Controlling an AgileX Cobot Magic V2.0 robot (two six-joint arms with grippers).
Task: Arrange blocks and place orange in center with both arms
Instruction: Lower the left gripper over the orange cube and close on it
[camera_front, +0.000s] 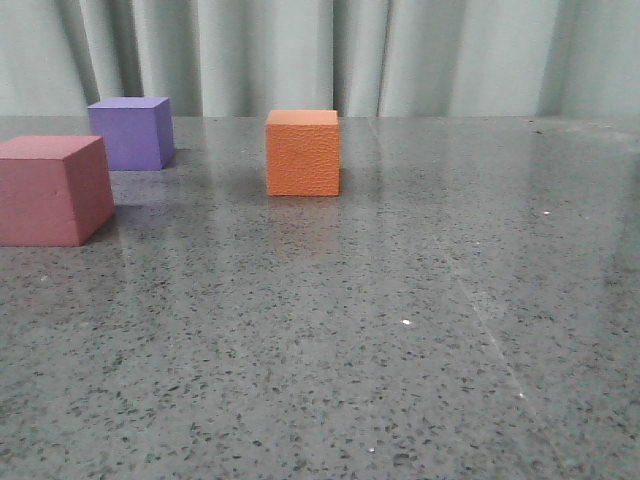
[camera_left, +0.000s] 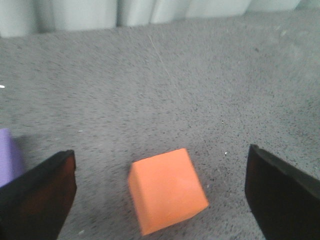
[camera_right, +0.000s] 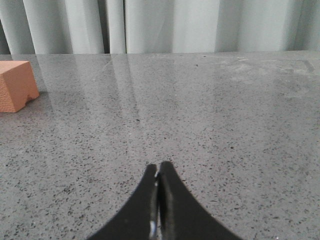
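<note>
Sitting at the near left of the speckled grey stone table (camera_front: 400, 330), the pink-red cube (camera_front: 52, 190) shows a matte, faintly grained front face and a paler top, and the frame's edge cuts off part of it. Just behind it and slightly to its right stands the purple cube (camera_front: 131, 132), equally matte, with crisp edges and a darker shaded side; the two are near each other but apart. Further right, close to the middle of the front view and well clear of both, stands the orange cube (camera_front: 303, 152), upright and square to the camera, its faces rough and pebbled like coarse foam, its dim reflection showing on the polished tabletop below it. Pale grey-green curtains (camera_front: 400, 55) hang in soft vertical folds along the far edge. In the left wrist view the left gripper (camera_left: 162, 195) hangs over the orange cube with its two black fingers (camera_left: 37, 200) spread wide, one on either side of the block and touching nothing; a sliver of purple shows beside one finger. In the right wrist view the right gripper (camera_right: 158, 177) hovers low over bare table, its dark curved fingertips pressed together with nothing between them, the orange cube off at the frame's edge.
</note>
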